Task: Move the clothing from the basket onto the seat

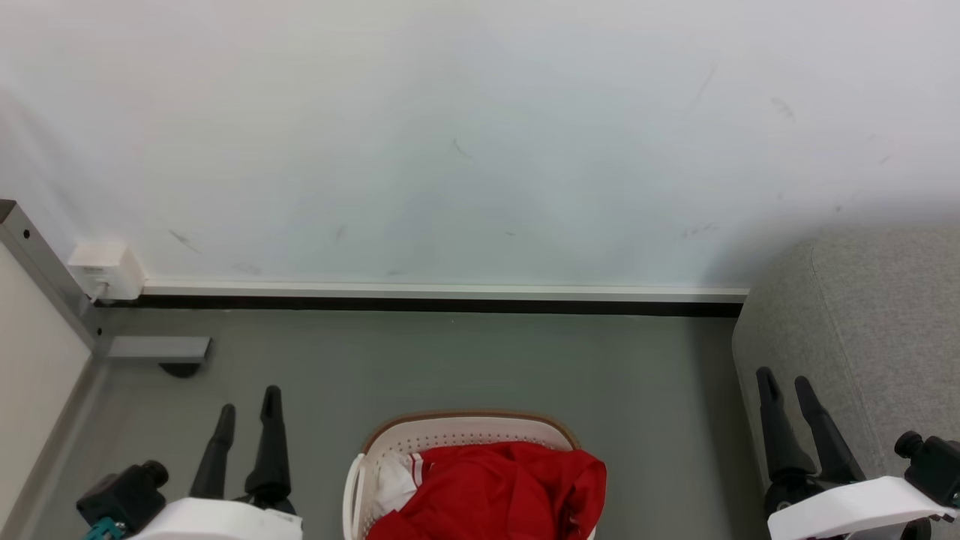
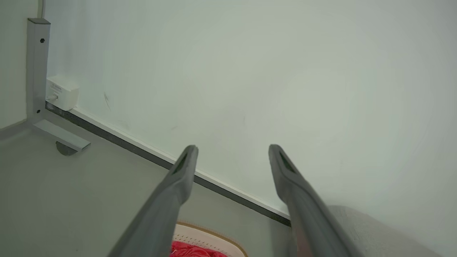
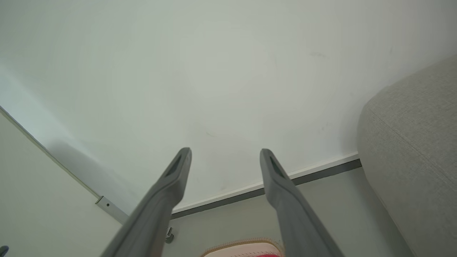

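Clothing (image 1: 502, 487) lies heaped in the basket (image 1: 465, 433) between my left jaws and right jaws; both pairs stand spread wide, gripping nothing, the right near the seat (image 1: 877, 322).

Basket (image 1: 465, 417): white, perforated, tan rim, upright.
Red garment (image 1: 502, 487): heaped inside, spilling over the right rim.
White garment (image 1: 394, 480): red-striped, inside, at the red one's left.
Seat (image 1: 862, 322): grey sofa, right of basket, apart.

left gripper (image 1: 249, 400): long dark tapered fingers (image 1: 271, 442) | right gripper (image 1: 784, 376): same | white wrist shells (image 1: 225, 519) | black knobs (image 1: 930, 457)
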Robot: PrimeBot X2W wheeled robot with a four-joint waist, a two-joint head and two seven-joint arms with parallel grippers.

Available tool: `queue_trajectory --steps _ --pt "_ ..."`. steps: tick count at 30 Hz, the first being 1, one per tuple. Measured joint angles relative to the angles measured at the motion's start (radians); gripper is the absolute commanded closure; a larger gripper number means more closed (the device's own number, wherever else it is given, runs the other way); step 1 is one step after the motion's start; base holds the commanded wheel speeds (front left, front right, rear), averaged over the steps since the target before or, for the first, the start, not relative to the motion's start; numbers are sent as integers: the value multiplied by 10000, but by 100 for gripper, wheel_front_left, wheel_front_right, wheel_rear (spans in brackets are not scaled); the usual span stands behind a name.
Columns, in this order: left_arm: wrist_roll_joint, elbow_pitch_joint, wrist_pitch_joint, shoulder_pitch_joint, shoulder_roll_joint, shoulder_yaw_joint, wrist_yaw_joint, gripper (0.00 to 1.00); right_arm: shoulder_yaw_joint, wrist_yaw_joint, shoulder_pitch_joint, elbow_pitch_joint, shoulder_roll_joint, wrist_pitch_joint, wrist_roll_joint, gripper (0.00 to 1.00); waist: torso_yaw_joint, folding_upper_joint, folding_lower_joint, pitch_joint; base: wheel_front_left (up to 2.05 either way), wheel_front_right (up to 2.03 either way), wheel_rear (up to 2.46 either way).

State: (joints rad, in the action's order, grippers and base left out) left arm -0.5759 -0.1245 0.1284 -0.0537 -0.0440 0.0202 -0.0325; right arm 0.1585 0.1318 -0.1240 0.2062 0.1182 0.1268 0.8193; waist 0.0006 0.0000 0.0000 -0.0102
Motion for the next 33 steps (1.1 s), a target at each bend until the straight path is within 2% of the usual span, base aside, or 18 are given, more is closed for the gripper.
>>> queue_trajectory --steps 14,33 --pt "1808 -8 332 129 -230 -397 525 0 -247 0 3 84 -157 382 -2025 0 -3 0 0 -90 0 0 0" --pt "3344 15 773 210 -401 -744 867 0 311 0 -2 313 -123 807 -3177 0 -26 0 0 -206 0 0 0"
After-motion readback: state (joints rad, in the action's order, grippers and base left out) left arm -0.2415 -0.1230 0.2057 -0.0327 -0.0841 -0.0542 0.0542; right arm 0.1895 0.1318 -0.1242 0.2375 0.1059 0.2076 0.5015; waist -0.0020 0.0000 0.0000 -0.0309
